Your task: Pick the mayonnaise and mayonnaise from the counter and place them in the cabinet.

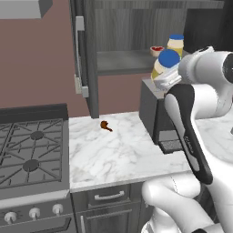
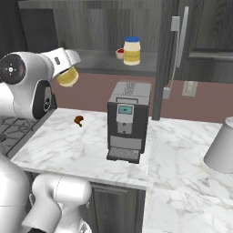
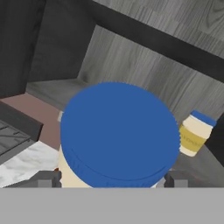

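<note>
A white robot arm holds one mayonnaise jar (image 1: pixel 165 63) in the air, in front of an open dark grey cabinet (image 1: pixel 132 27). The end effector (image 3: pixel 111 178) is clamped on the jar's sides, just below its blue lid (image 3: pixel 119 133), which faces the hand camera. From the right base camera the held jar looks tilted, its cream bottom pointing down and away from the wrist.

The second mayonnaise jar (image 2: pixel 132 50) already stands upright on the grey cabinet shelf (image 2: pixel 100 61). Just beside it sits a tiny white bowl (image 2: pixel 120 53) with red filling. The cabinet door (image 1: pixel 82 54) hangs open to the left, its silver bar handle (image 1: pixel 78 57) towards the room.

The step in hand appears to be carrying the held jar onto the shelf. To do it well, the arm would likely need to level the jar so its base meets the shelf flat, and aim for the bare stretch of shelf to the left of the standing jar and bowl, keeping well apart from both. The path also passes to the left of the coffee machine (image 2: pixel 128 120), so height should be kept until the jar is over the shelf. Release only once the base is resting.

On the marble counter (image 1: pixel 118 150) lies a small brown object (image 1: pixel 105 125), too small to identify.
</note>
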Robot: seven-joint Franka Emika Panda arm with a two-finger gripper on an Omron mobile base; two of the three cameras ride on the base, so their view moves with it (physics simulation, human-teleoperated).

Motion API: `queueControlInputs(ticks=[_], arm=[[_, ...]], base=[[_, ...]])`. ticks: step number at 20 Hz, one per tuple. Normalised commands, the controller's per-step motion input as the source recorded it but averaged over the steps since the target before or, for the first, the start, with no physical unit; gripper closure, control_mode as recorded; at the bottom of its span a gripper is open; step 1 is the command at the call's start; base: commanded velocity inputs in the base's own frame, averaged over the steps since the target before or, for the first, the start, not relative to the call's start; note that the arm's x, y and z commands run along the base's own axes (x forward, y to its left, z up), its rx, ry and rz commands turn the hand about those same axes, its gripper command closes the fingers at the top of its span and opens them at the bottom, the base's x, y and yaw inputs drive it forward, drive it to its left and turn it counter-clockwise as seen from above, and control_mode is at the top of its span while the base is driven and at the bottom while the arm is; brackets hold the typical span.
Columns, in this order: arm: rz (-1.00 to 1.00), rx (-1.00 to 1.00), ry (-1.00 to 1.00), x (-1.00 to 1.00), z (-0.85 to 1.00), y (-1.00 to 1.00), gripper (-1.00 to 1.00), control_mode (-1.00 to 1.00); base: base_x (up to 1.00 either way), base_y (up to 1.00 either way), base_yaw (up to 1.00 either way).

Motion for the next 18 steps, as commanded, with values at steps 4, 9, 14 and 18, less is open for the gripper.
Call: queueControlInputs(ticks=[4, 9, 14, 18], arm=[[0.00, 0.00, 0.00, 0.14, 0.11, 0.00, 1.00, -1.00], [0.00, 0.00, 0.00, 0.40, 0.11, 0.00, 1.00, -1.00], [0.00, 0.02, 0.00, 0.40, 0.08, 0.00, 1.00, -1.00], [0.00, 0.04, 0.00, 0.38, 0.05, 0.00, 1.00, -1.00]], base=[[0.00, 0.00, 0.00], [0.00, 0.00, 0.00], [0.00, 0.00, 0.00], [0.00, 0.00, 0.00]])
